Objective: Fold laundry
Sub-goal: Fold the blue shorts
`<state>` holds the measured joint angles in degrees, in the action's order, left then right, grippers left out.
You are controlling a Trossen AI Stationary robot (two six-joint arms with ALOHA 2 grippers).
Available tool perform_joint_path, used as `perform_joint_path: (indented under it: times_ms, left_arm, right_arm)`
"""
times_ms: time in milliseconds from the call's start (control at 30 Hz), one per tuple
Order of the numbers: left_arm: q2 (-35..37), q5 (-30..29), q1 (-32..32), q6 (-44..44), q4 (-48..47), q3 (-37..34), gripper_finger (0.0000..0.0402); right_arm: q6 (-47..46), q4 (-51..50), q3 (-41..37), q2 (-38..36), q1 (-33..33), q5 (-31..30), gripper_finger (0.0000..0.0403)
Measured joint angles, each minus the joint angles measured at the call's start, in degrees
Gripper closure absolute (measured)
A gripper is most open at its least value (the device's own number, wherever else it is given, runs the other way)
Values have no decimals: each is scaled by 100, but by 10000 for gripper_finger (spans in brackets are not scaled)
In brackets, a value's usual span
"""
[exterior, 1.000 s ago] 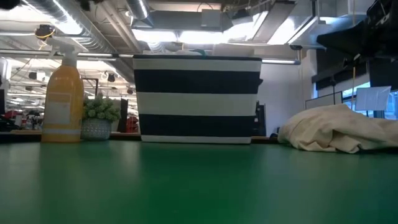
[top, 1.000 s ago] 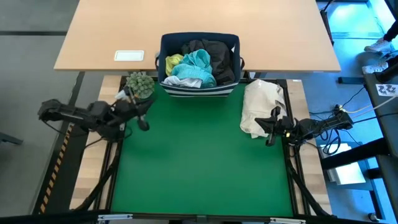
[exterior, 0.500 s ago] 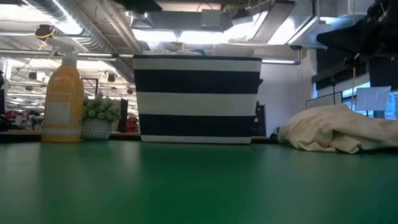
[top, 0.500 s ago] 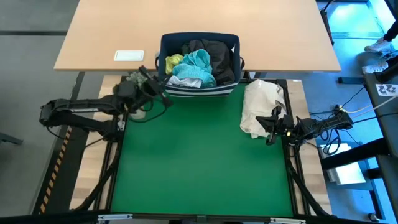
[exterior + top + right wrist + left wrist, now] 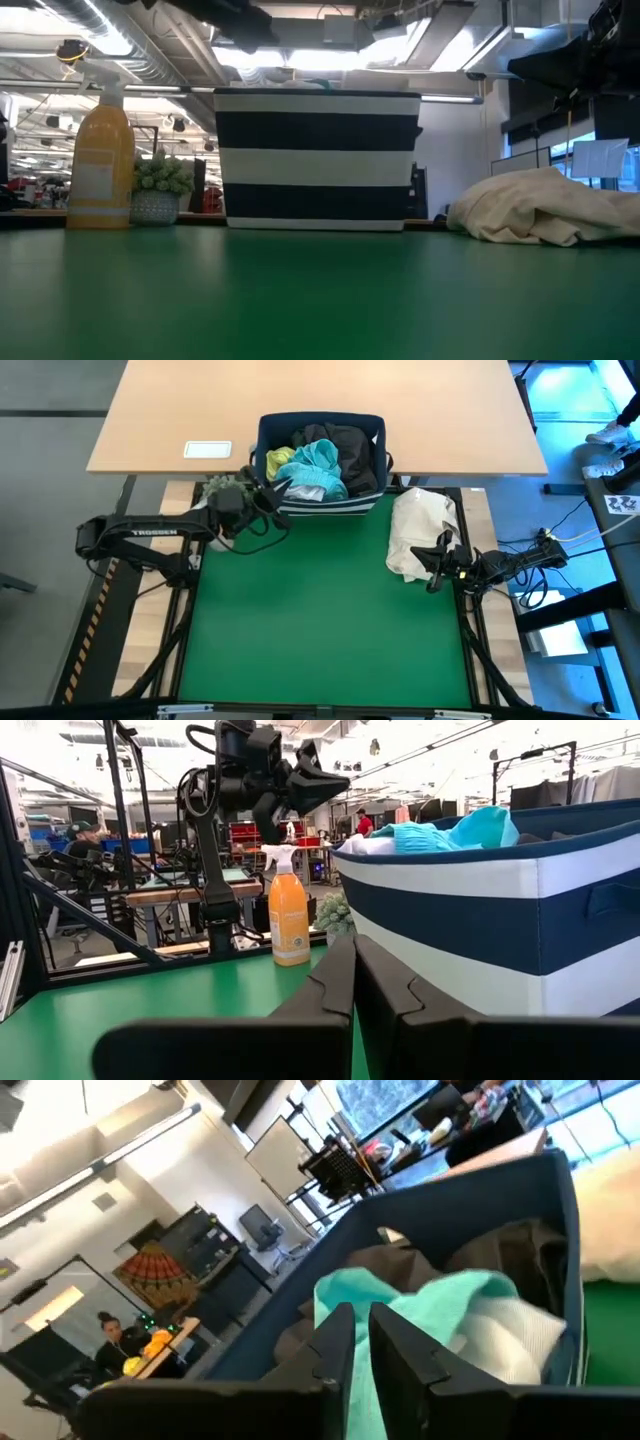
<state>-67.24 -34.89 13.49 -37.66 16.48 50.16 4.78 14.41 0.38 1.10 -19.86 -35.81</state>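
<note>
My left end effector hangs over the left rim of the bin, at the desk's far edge. Its fingers stand slightly apart, with only a narrow gap between them, and grasp nothing. Seen from its wrist, they point nearly level toward the turquoise garment just beyond the tips.

The laundry sits heaped inside the bin. The turquoise piece lies on top near the middle, with a white cloth just beside it at the near wall. The yellow-green shirt is bunched at the left wall, and the dark garments fill the far right part. The bin's striped base faces the low camera, at the green mat's far edge.

My right end effector hovers at the right edge of the mat, clenched with its fingers pressed together and holding nothing. The beige bundle lies just beside it, toward the far side; whether they touch, I cannot tell.

A spray bottle and a small plant stand left of the bin. A white card lies on the wooden table behind.
</note>
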Motion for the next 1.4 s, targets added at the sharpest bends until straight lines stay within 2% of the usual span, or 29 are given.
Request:
perform_joint_path:
  times_ms: [100, 167, 400, 567, 733, 967, 1167, 1400]
  left_arm:
    - [0, 24, -1, 312, -307, 174, 351]
    - [0, 153, 1, 583, -965, 417, 332]
    - [-499, 264, 70, 1175, -2902, 1699, 235]
    - [-1170, 315, 176, 1205, -3946, 2682, 181]
    - [-1711, 333, 381, 836, -4417, 3171, 148]
    - [-1832, 1570, 889, 843, -4605, 3245, 137]
    - [-1835, 1659, 1272, 916, -5068, 3245, 141]
    - [-1864, 1727, 1564, 923, -5177, 3247, 170]
  right_arm:
    - [0, -2, 0, 0, 0, 0, 397]
    - [0, -2, 0, 0, 0, 2, 397]
    - [-2, 0, 0, 0, 2, 9, 397]
    - [-19, -2, 2, 0, 1, 33, 397]
    - [-36, 0, 2, -1, 2, 33, 397]
    - [-68, -2, 2, 0, 2, 39, 397]
    - [-68, -2, 2, 0, 2, 39, 397]
    - [-66, -2, 2, 0, 2, 39, 397]
